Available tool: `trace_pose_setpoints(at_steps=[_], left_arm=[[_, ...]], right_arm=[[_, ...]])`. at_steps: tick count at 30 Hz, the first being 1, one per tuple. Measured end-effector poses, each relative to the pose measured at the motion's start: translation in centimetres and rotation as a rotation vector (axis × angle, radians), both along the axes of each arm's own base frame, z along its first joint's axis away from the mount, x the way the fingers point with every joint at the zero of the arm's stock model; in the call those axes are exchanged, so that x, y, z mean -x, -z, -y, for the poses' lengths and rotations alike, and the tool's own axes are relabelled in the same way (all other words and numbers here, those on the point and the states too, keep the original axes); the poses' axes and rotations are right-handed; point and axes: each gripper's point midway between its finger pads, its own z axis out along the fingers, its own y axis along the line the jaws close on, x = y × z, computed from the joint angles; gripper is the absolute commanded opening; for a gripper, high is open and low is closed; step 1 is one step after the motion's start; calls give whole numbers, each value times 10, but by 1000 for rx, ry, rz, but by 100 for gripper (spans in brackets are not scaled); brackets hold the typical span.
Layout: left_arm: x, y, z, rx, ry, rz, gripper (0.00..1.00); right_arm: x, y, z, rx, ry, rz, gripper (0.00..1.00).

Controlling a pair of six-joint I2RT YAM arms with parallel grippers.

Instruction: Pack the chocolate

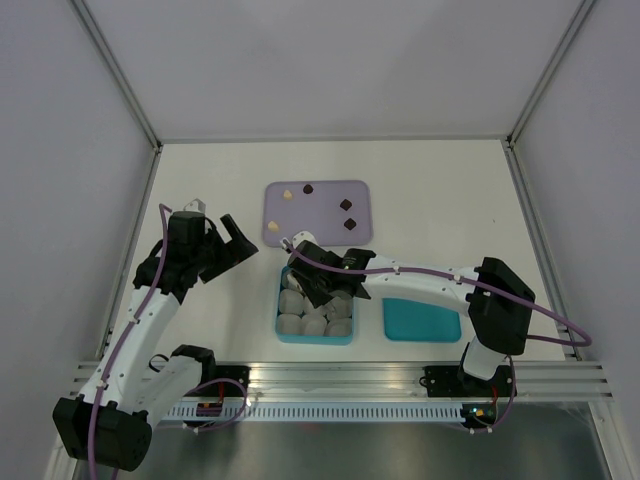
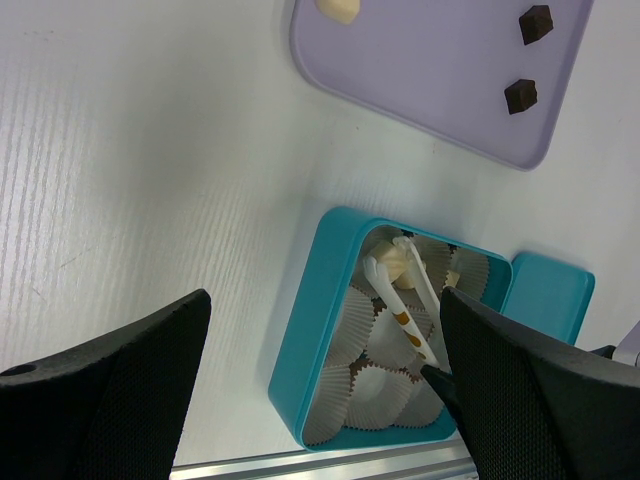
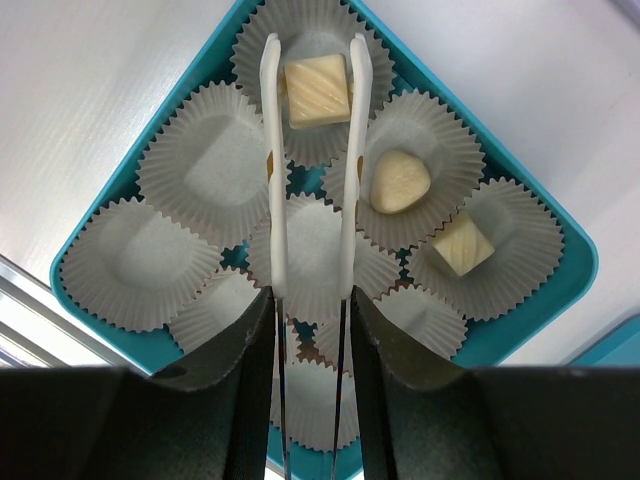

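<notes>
white table [image 1: 200, 180]: left gripper [image 1: 215, 216] hovers with jaws released, left of teal box [image 2: 300, 340]. lavender tray [image 1: 325, 222] carries five chocolates [image 1: 347, 204]; three cream chocolates [image 3: 400, 182] sit in paper cups [image 3: 200, 175] inside the box. right gripper [image 3: 310, 325] clenches white tongs [image 3: 272, 180] flanking one.

Cream chocolate [image 2: 338, 9] and tray [image 2: 430, 70] cut off at top edge.

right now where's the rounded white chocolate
Right wrist view: the rounded white chocolate sits in a paper cup in the teal box, just right of the white tongs, between two square white pieces.
</notes>
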Motion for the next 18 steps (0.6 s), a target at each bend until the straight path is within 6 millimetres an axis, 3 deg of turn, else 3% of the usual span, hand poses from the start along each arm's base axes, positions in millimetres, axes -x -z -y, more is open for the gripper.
trace_pose_setpoints(at_steps=[18], left_arm=[[0,0,0,0,0,0,100]], right_arm=[[-1,12,-4,12,1,-11,16]])
